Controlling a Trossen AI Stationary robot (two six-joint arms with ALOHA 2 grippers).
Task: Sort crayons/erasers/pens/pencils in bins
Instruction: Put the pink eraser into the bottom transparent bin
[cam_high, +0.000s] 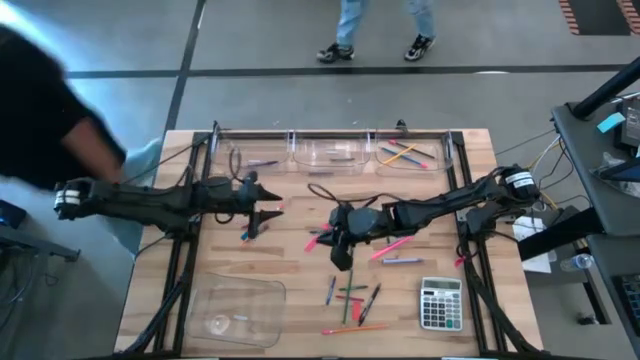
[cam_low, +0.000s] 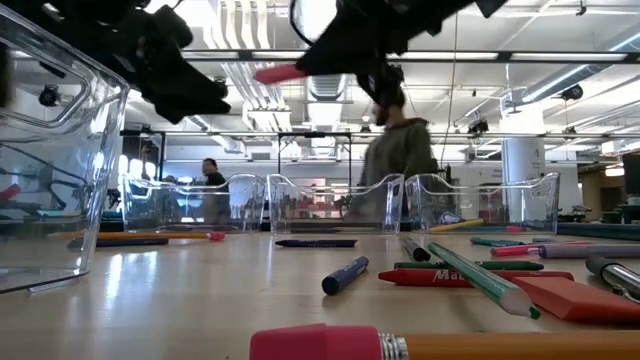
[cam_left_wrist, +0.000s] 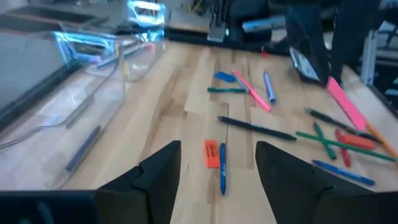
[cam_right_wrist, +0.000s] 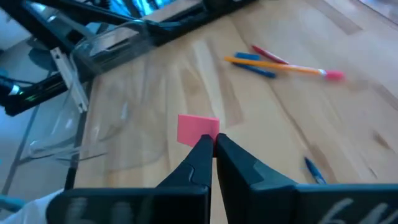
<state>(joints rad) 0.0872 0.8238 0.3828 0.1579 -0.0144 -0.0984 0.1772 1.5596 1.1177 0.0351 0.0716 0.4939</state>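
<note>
My right gripper (cam_high: 335, 240) hangs over the table's middle, shut on a flat pink eraser (cam_right_wrist: 198, 129) that also shows in the low view (cam_low: 280, 73). My left gripper (cam_high: 268, 212) stands open left of the middle. In the left wrist view its fingers (cam_left_wrist: 217, 148) are above an orange eraser (cam_left_wrist: 211, 154) and a blue pen (cam_left_wrist: 222, 168), both flat on the wood, and touch neither. Three small clear bins (cam_high: 330, 152) stand in a row along the far edge. A larger clear tray (cam_high: 235, 310) sits near the front left. My right gripper pinches the pink eraser by its near end (cam_right_wrist: 203, 138) between the two fingertips. The fingers slant down toward the table's near left, and the eraser sticks out ahead of them. It is lifted clear of the table.
Pens, crayons and pencils lie loose near the front middle (cam_high: 350, 295), with an orange pencil (cam_high: 355, 328) by the near edge and a pink stick (cam_high: 392, 246) under my right arm. A grey calculator (cam_high: 440, 303) sits front right. People stand beyond the far edge (cam_high: 380, 40) and at the left (cam_high: 50, 110).
</note>
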